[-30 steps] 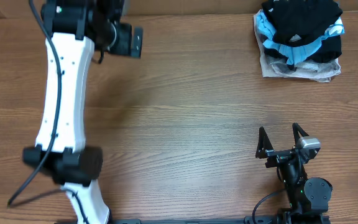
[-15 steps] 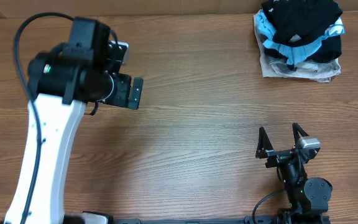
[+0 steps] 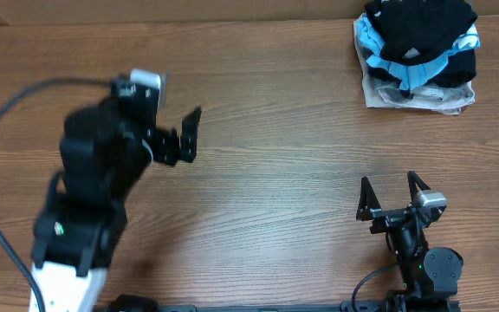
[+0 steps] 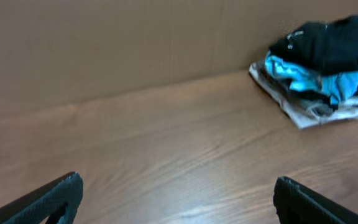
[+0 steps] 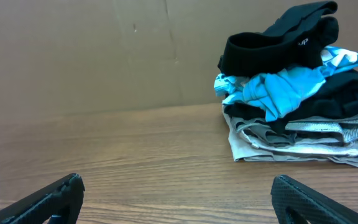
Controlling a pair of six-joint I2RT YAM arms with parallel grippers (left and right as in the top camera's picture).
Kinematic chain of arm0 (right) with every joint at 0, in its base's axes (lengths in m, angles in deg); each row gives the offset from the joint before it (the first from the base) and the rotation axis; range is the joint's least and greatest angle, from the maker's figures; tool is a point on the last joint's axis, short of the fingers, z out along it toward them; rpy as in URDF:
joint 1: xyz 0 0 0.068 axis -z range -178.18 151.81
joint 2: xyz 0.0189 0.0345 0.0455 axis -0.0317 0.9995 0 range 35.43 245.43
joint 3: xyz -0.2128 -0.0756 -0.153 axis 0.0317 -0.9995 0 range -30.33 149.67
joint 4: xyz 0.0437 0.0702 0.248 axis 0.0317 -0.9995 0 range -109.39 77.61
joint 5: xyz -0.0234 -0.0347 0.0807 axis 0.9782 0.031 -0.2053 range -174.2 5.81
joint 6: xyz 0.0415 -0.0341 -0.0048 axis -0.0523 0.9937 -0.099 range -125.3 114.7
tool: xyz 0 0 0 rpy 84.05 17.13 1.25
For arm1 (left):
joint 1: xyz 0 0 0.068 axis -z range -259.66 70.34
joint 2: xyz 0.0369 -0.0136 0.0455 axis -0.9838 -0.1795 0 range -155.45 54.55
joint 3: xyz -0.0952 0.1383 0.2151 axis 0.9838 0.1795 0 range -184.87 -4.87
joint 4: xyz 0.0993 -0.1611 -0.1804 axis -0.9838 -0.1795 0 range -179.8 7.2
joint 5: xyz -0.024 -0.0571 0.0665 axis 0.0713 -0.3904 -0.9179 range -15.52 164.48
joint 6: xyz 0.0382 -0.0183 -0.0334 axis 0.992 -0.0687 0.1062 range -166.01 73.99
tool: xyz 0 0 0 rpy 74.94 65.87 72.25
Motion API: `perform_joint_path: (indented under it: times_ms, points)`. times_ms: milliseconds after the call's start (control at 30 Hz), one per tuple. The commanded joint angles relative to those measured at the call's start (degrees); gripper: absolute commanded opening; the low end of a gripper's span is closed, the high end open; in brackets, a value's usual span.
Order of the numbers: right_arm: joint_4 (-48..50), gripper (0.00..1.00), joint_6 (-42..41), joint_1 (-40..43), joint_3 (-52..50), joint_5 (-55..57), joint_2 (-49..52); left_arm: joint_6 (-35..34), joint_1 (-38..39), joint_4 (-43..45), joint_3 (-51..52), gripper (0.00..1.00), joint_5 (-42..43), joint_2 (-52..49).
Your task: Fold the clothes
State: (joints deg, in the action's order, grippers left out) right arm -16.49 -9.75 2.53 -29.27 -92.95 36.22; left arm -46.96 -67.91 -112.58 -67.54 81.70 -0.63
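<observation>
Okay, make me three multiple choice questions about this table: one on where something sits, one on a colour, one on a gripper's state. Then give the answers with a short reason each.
1. Seen from overhead, where on the table is the pile of clothes?
A. Far right corner
B. Near left corner
C. Centre

2. What colour is the garment just under the black shirt on top?
A. Red
B. Light blue
C. Green

3. What state is the right gripper in?
A. Shut on a sleeve
B. Open, holding nothing
C. Shut on a towel

Answers:
1. A, the pile lies at the table's far edge on the robot's right.
2. B, the light blue tee pokes out below the black shirt.
3. B, its fingers stand apart over bare wood, well short of the pile.
</observation>
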Motion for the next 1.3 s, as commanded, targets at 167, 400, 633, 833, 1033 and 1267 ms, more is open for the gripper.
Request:
perform_joint_path:
  times_ms: [167,400,633,833,1033,1267]
  points:
    - [0.24,1.00,0.20,-0.28,-0.59,0.37,-0.63,0.72,-3.74,16.33,28.00,1.00,-0.07,22.29]
    - [0.24,1.00,0.17,-0.28,-0.59,0.37,-0.63,0.52,-5.99,28.96,46.88,1.00,0.90,37.24]
    - [0.24,1.00,0.20,-0.28,-0.59,0.37,-0.63,0.50,-11.91,33.38,56.35,1.00,5.42,46.29]
    - [0.24,1.00,0.17,-0.28,-0.59,0.37,-0.63,0.52,-15.06,33.27,60.59,1.00,7.26,52.63]
    - [0.24,1.00,0.20,-0.28,-0.59,0.37,-0.63,0.55,-15.21,27.69,62.40,1.00,5.86,55.01]
    - [0.24,1.00,0.20,-0.28,-0.59,0.37,-0.63,0.55,-15.19,26.62,62.40,1.00,4.83,55.01]
